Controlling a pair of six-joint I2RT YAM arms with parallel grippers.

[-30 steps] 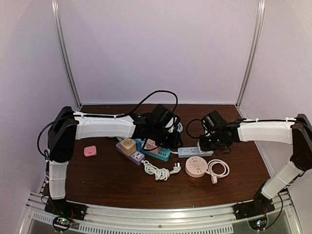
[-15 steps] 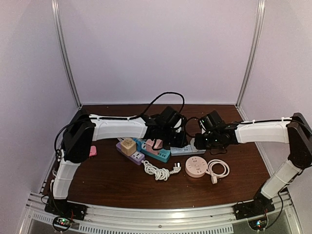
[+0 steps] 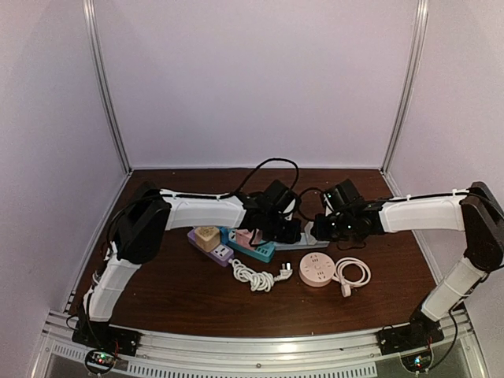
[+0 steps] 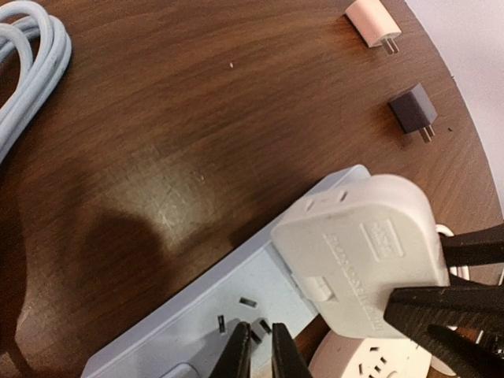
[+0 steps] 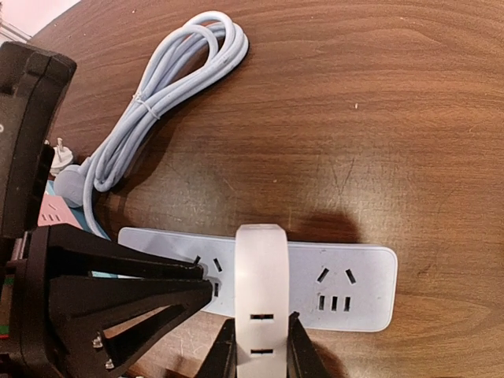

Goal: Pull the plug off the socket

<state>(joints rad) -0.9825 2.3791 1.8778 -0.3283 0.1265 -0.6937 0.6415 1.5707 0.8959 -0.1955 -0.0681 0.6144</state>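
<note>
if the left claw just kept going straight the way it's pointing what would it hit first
The pale blue power strip: the left claw points at its socket face, just beside the white plug. The tips look almost on it, though depth is hard to judge.
</note>
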